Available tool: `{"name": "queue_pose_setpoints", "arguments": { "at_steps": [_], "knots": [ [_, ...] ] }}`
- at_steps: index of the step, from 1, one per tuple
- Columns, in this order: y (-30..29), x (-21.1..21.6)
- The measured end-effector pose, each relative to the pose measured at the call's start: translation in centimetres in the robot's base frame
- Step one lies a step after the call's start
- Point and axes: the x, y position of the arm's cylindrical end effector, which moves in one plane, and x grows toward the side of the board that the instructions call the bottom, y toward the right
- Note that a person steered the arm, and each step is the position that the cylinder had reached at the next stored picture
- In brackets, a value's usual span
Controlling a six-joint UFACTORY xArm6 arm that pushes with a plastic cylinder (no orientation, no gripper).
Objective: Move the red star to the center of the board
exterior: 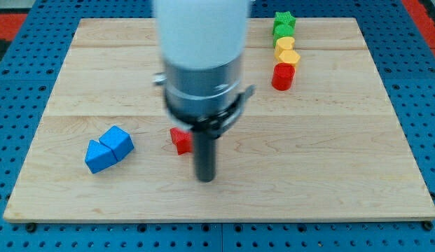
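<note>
The red star lies on the wooden board, left of the board's middle, partly hidden behind my rod. My tip rests on the board just right of and below the star, close to it; whether it touches the star I cannot tell. The arm's white and grey body fills the view's top centre and hides the board behind it.
Two blue blocks sit touching at the view's left. At the top right stands a column: green star, green block, yellow block, yellow block, red cylinder. A blue pegboard surrounds the board.
</note>
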Motion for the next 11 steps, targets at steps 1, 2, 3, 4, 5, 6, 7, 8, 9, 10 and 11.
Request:
{"name": "queue_pose_setpoints", "arguments": {
  "at_steps": [1, 2, 3, 4, 5, 6, 7, 8, 9, 10, 11],
  "knots": [
    [-2.7, -1.8],
    [-2.7, -4.4],
    [-4.4, -5.9],
    [-3.0, -6.2],
    [-0.3, -6.5],
    [0.6, -7.4],
    [-1.6, -9.8],
    [-0.9, -11.4],
    [2.1, -11.4],
    [3.9, -11.2],
    [4.1, -9.2]
  ]
}}
